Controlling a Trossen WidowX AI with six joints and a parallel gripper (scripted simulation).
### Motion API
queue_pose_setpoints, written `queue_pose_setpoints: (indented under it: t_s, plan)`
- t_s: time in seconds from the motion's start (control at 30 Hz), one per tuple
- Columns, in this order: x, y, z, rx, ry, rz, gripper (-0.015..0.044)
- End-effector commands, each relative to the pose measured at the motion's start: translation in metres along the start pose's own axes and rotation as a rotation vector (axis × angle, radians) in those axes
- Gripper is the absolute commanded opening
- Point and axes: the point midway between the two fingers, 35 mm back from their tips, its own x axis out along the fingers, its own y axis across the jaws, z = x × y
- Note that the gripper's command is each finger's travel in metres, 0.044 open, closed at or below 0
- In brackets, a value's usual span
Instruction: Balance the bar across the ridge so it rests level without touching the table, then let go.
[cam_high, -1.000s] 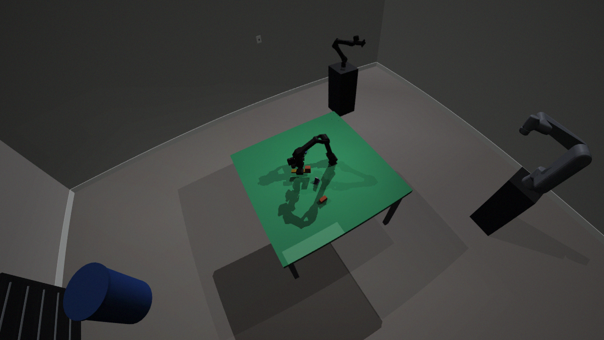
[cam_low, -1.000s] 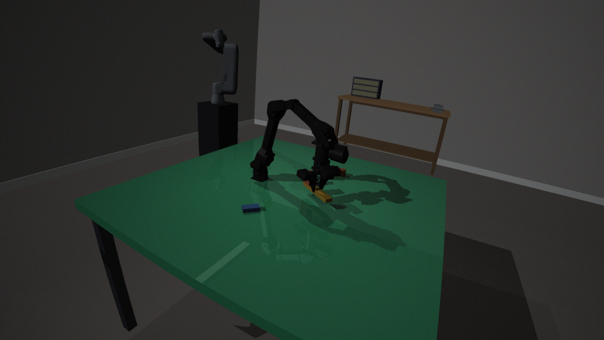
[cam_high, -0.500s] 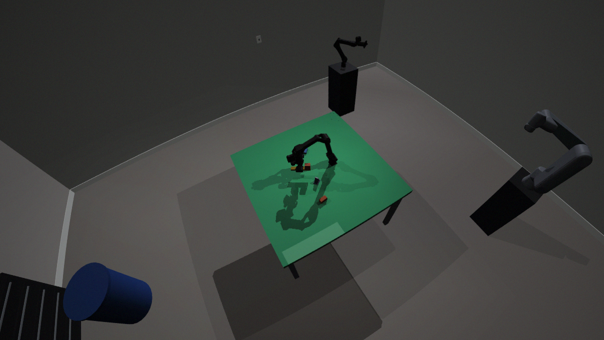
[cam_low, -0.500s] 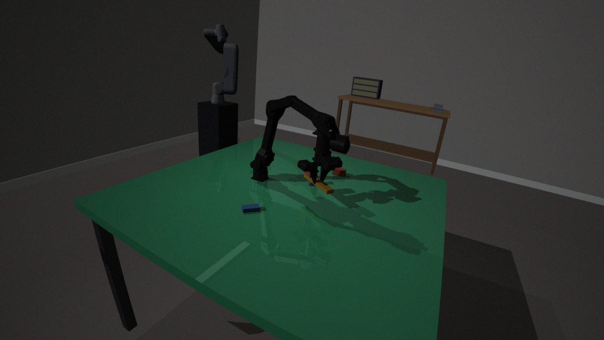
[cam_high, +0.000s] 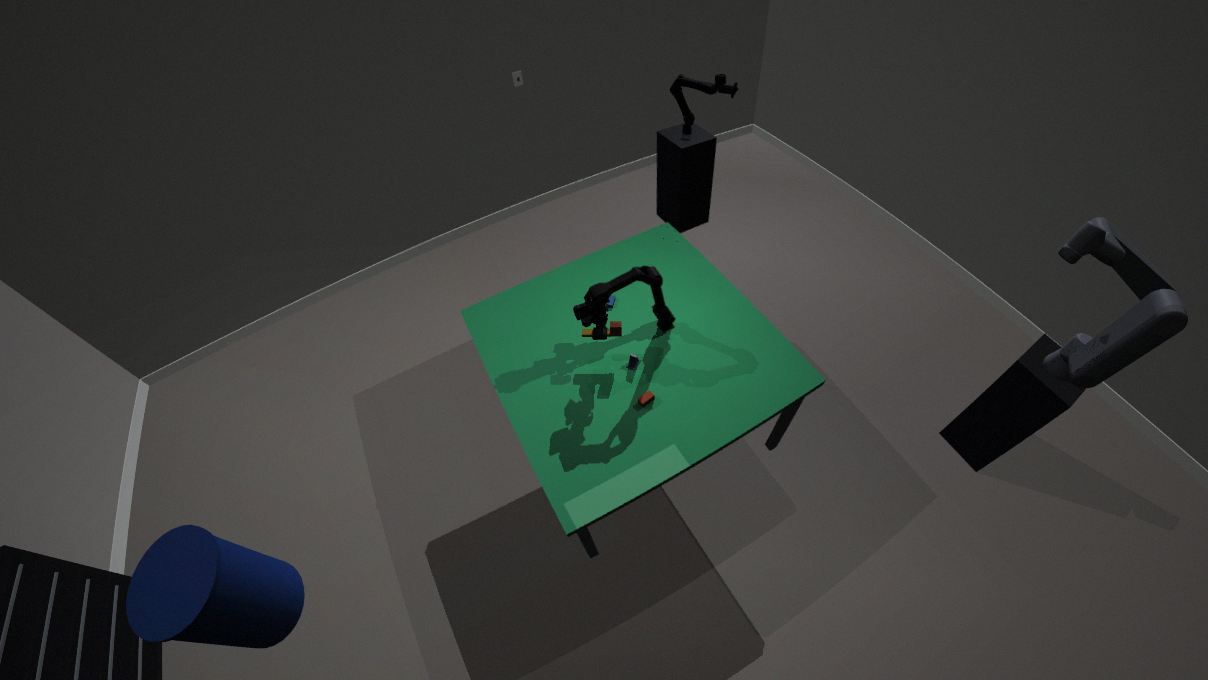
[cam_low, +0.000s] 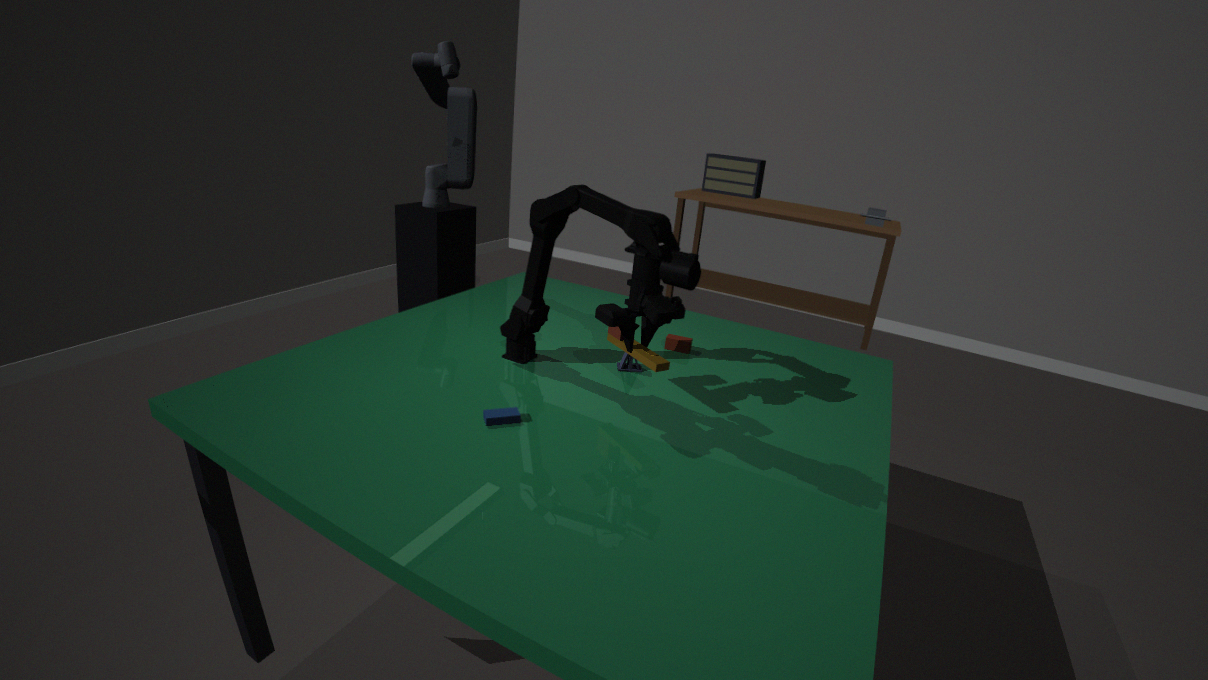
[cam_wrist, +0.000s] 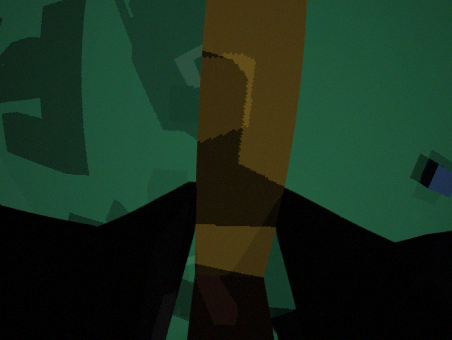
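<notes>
Above the green tabletop (cam_low: 338, 405), pincer (cam_low: 635, 342) is clamped on the orange bar (cam_low: 644, 357), gripped near mid-length, likely so it stays level. Bar hangs beside the small dark ridge (cam_low: 627, 364), not yet over it. Red block (cam_low: 677, 342) sits nearby.

Long flat orange-brown bar (cam_low: 639, 353), mid-frame in the exterior view, tilted with its near end lower, held in the air beside a small dark ridge (cam_low: 627, 364) on the green table. In the wrist view the bar (cam_wrist: 253, 77) runs vertically up centre frame.
</notes>
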Motion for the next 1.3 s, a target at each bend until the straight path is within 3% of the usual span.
queue_pose_setpoints:
  t_s: [0.0,1.27]
  plan:
    - [-0.005,0.010,-0.008,-0.083,-0.008,0.008,0.0000]
    - [-0.007,0.107,-0.115,-1.030,-0.008,0.015,0.0000]
